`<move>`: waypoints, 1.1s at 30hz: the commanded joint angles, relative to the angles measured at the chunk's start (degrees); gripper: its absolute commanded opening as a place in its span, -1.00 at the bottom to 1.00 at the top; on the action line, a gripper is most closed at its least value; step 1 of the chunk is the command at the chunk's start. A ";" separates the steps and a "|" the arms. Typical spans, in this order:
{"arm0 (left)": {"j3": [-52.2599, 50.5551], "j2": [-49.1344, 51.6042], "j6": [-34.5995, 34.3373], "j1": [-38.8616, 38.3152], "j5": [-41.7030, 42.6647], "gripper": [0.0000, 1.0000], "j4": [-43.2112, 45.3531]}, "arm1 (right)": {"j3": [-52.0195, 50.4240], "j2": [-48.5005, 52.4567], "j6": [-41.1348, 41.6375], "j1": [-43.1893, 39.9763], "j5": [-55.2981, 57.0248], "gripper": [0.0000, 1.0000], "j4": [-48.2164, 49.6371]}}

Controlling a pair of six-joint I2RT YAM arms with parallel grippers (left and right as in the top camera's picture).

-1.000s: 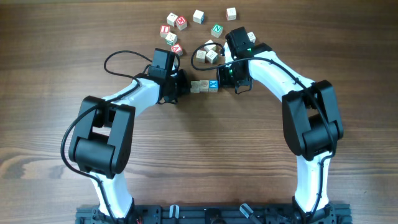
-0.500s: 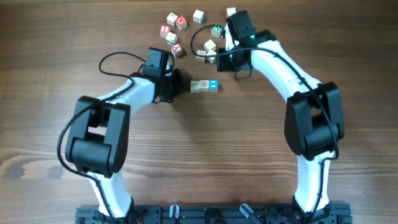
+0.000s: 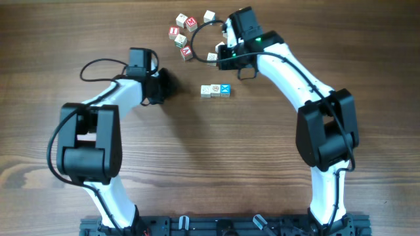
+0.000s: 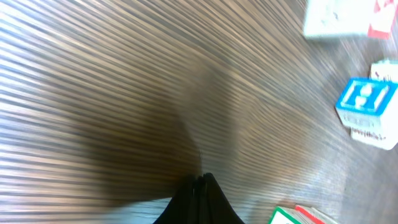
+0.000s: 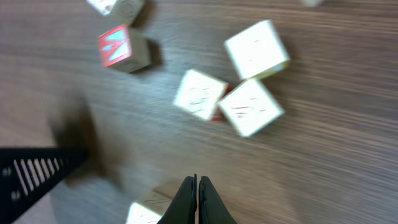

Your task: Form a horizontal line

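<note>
The horizontal line (image 3: 216,90), three light rigid cubes, is likely separating under any nudge; pinching its end faces is advisable. The left gripper (image 4: 203,178) and right gripper (image 5: 197,182) are sitting closed, empty

Loose letter cubes are scattered across the far end of the dark wooden table (image 3: 262,164). A red-letter cube (image 3: 191,24) is tucked right next to a pale cube (image 3: 181,19), and a plain beige cube (image 3: 209,16) is left a bit apart. Nearer in, a red-marked cube (image 3: 174,31), a green-letter cube (image 3: 180,40) and a tilted red cube (image 3: 186,52) are strung in a loose chain. In the right wrist view, a bunch of three pale cubes (image 5: 252,107) is seen huddled together, with a red-faced cube (image 5: 118,46) right beside another cube.
</note>
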 commanded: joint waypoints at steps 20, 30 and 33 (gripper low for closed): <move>-3.41 3.82 0.72 4.81 -6.71 -0.92 -4.66 | 0.90 4.57 1.66 4.44 -0.63 -0.91 -3.02; -3.41 3.82 0.72 4.81 -6.71 -0.92 -4.70 | 0.90 6.36 1.77 4.92 -0.63 -0.91 -2.99; -3.41 3.82 0.72 4.81 -6.71 -0.92 -4.70 | 0.90 6.38 1.77 5.03 -0.63 -0.91 -3.37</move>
